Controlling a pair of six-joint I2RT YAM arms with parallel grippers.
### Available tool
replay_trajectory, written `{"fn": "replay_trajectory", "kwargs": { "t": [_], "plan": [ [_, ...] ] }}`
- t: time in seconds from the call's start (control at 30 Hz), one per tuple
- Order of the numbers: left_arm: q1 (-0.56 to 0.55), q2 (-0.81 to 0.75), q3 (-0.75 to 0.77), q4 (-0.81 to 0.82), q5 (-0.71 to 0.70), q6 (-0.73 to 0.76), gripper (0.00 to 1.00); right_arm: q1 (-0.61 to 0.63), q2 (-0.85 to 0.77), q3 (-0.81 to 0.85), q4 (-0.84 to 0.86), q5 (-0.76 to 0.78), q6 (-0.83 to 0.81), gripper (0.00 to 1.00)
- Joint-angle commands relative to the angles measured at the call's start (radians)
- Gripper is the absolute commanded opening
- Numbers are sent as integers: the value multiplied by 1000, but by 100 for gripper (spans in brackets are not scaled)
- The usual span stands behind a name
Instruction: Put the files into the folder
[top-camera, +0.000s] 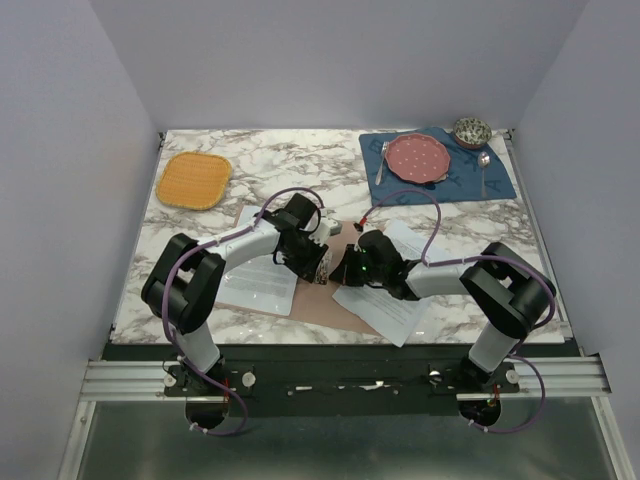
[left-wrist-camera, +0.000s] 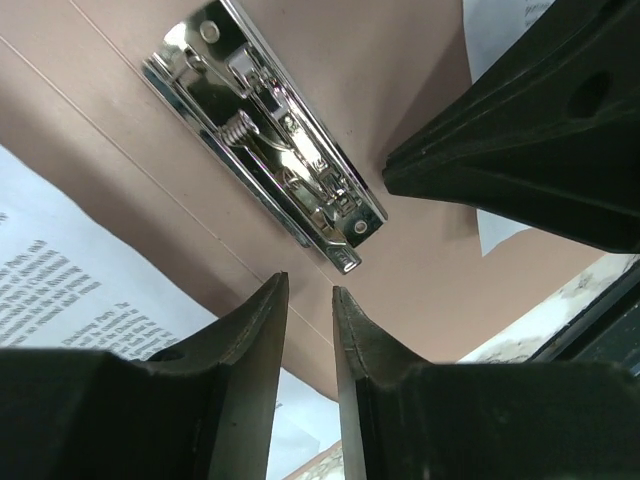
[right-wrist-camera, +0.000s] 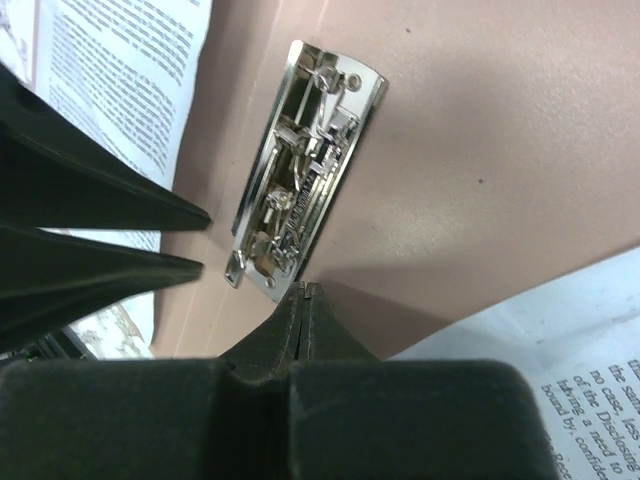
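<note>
Left claw (left-wrist-camera: 309, 290), right claw (right-wrist-camera: 303, 289) hem clip (left-wrist-camera: 265, 140) (narrow gap only).

Here comes the count! Two robot arms on this rig: the left arm (top-camera: 240, 243) and the right arm (top-camera: 440, 278). Two printed paper sheets, the left sheet (top-camera: 262, 285) and the right sheet (top-camera: 398, 308). One pinkish-brown folder (top-camera: 322, 300), and on it one shiny metal clip (left-wrist-camera: 265, 140), just the one. Over to the far side now: one orange woven mat (top-camera: 194, 179), one blue placemat (top-camera: 500, 182), one pink dotted plate (top-camera: 417, 157), one fork (top-camera: 381, 163), one spoon (top-camera: 484, 168), one small patterned bowl (top-camera: 472, 131). And under all of it, one marble surface (top-camera: 300, 165).
</note>
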Motion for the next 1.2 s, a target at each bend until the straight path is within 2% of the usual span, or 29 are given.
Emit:
{"fn": "replay_trajectory", "kwargs": {
  "t": [0.0,0.27,0.53,1.17],
  "plan": [
    [-6,4,-24,28,48,-16,35,5,6,32,-3,38,-2,1],
    [-5,17,-14,60,50,-35,35,5,26,34,17,38,6,1],
    [1,30,3,68,42,-39,40,4,54,39,18,30,14,1],
    [1,101,9,98,35,-33,36,5,95,28,43,4,35,1]
  ]
}}
